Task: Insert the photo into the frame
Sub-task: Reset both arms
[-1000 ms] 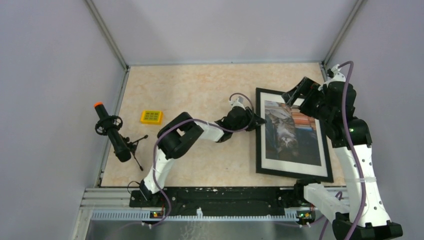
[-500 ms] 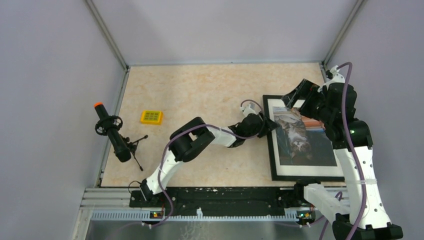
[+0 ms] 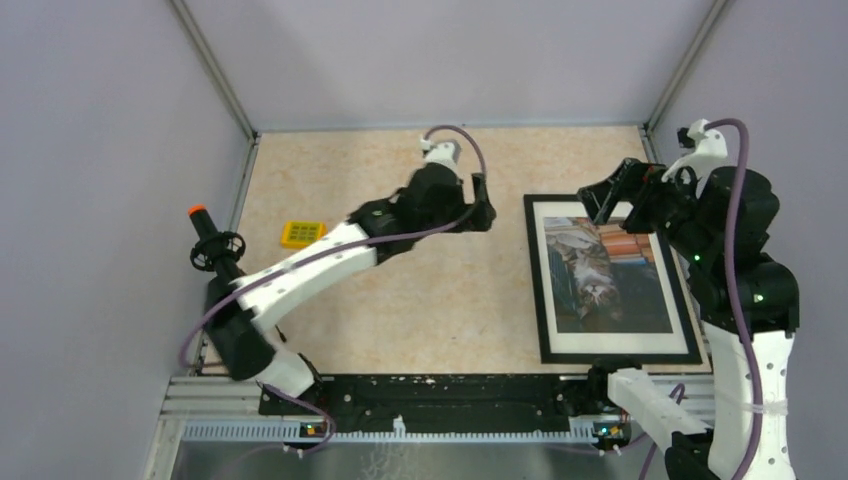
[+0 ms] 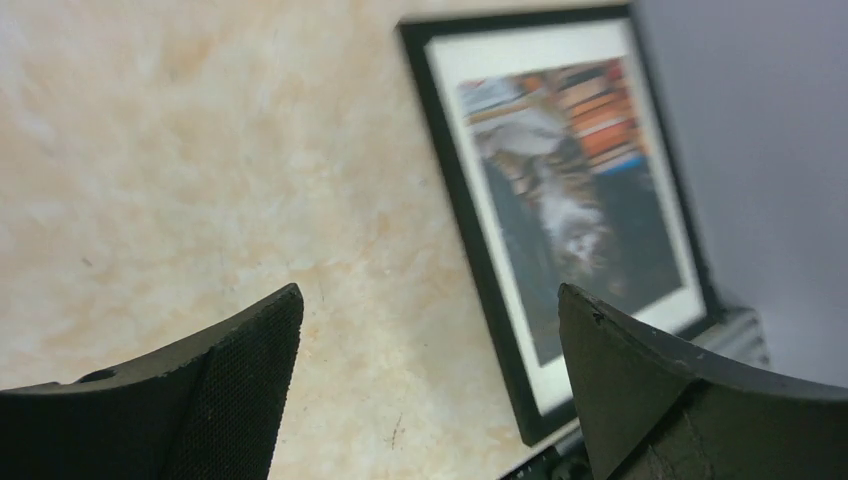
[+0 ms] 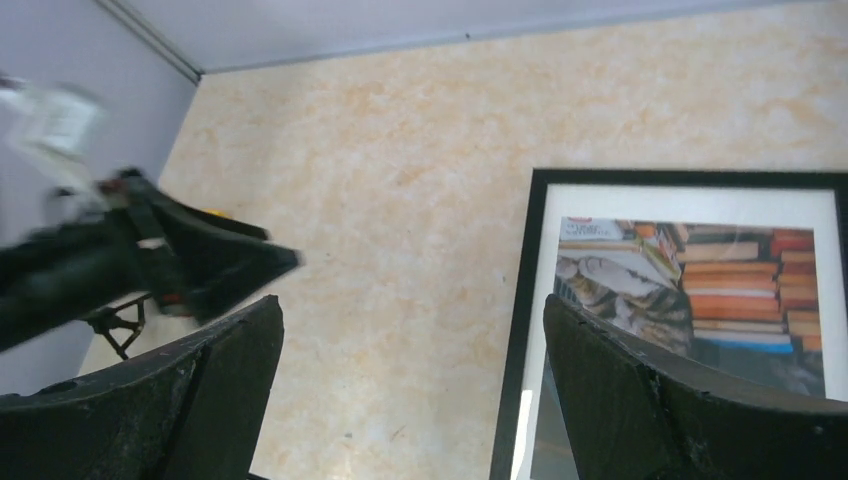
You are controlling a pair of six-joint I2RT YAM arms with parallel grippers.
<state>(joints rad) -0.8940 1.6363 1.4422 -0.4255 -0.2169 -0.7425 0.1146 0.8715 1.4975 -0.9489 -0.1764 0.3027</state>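
- The left gripper (image 3: 484, 203) was seen with its fingers spread wide and nothing between them, raised over the marbled beige tabletop (image 3: 400, 290).
- The large thin black rectangular picture frame (image 5: 690, 178) was laid flat on the tabletop to the right of that gripper, apart from it.
- The large rectangular print of a grey-and-white cat (image 3: 600, 275) was seated face up inside the frame, with its wide white border shown between picture and black moulding on every visible side.
- Stacked books in orange, red and blue were shown behind the cat in the print.
- The right gripper (image 3: 612, 188) was likewise held wide and empty, over the far edge of the frame, with the print just below it.
- A small yellow square block (image 3: 303, 234) was seen well apart to the left of the left gripper.
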